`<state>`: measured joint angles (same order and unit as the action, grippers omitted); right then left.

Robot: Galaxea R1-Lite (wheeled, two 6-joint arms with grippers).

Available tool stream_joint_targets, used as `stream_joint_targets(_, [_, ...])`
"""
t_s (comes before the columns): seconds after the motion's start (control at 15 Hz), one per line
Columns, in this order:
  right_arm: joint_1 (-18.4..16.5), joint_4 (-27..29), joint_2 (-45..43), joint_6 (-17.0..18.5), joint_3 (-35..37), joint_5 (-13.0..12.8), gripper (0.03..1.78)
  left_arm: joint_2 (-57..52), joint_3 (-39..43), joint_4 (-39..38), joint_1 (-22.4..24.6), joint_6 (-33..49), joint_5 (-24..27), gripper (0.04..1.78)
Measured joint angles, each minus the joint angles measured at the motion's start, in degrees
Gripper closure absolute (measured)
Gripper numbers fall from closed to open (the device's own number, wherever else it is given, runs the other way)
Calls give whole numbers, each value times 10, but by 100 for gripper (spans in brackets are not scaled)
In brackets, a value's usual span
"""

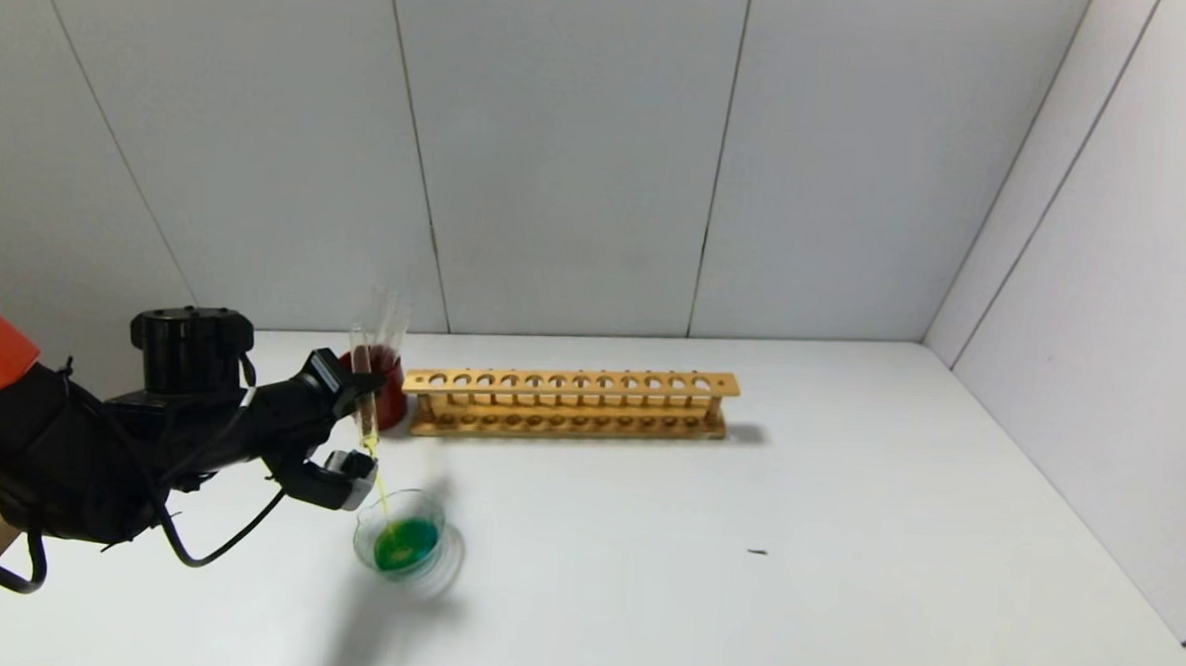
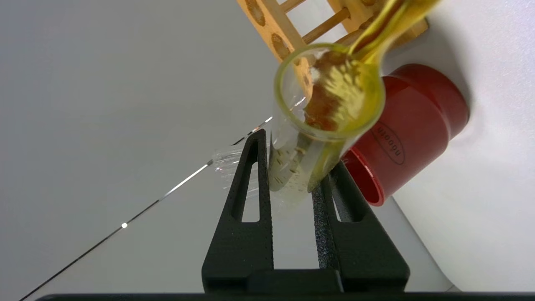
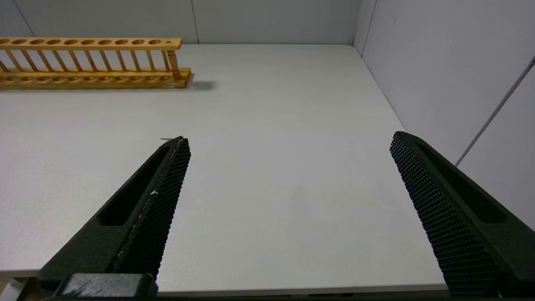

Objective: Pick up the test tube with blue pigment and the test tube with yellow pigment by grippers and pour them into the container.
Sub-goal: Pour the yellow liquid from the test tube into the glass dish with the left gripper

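My left gripper [image 1: 357, 418] is shut on the test tube with yellow pigment [image 1: 362, 388] and holds it tipped mouth-down over the container [image 1: 361, 539]. A thin yellow stream [image 1: 383, 494] runs from the tube's mouth into the container, which holds green liquid [image 1: 406, 543]. In the left wrist view the gripper [image 2: 296, 148] clamps the tube's body [image 2: 288, 167], and yellow liquid lies at its open mouth [image 2: 355, 88]. No tube with blue liquid shows. My right gripper [image 3: 288, 140] is open and empty over bare table, out of the head view.
A dark red cup [image 1: 387, 389] with clear tubes [image 1: 394, 314] stands right behind the held tube; it also shows in the left wrist view [image 2: 413, 125]. A long empty wooden rack [image 1: 570, 402] lies to its right. White walls enclose the table's back and right.
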<state>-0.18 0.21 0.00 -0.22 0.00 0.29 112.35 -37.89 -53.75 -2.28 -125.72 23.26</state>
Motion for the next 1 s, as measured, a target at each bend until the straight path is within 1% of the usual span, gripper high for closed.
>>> stream_joint_targets(0.73, [0, 0, 0, 0, 0, 0, 6, -27, 2, 0, -1, -25, 7, 150])
stream_joint_targets(1.0, [0, 0, 0, 0, 0, 0, 6, -38, 0, 1, -10, -33, 7, 150])
